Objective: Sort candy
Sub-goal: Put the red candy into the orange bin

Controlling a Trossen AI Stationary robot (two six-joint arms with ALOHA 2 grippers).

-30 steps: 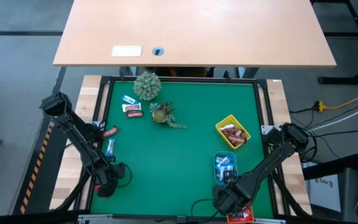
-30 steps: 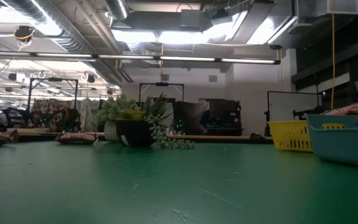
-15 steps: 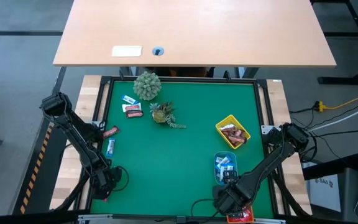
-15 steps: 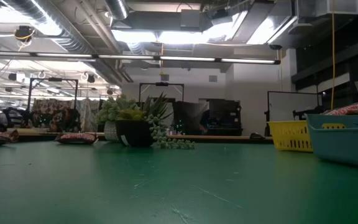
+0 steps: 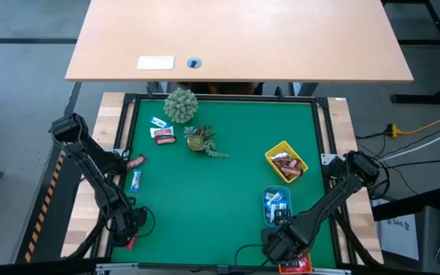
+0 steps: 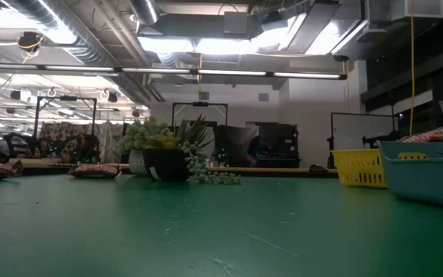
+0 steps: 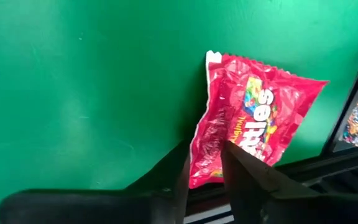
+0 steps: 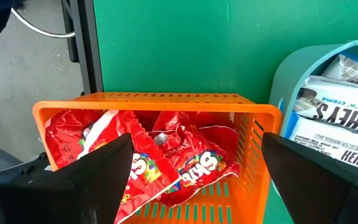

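Pinching red packet [image 7: 253,124], left gripper [image 7: 205,163] fingers [image 7: 244,174] low at mat edge

One camera hangs above me and looks straight down, taking in the whole green surface [image 5: 212,191] with my left arm at the picture's left and my right arm at its right. A second sits at surface level, looking flat across the green into the room behind; it shares the dark potted plant [image 6: 168,163] and the yellow tray [image 6: 358,168] with the overhead one. My left wrist camera looks past my left claw [image 7: 205,163], very close to a red packet [image 7: 248,130]. My right wrist camera looks down into the orange tray [image 8: 154,155], beside the blue tray [image 8: 291,81].
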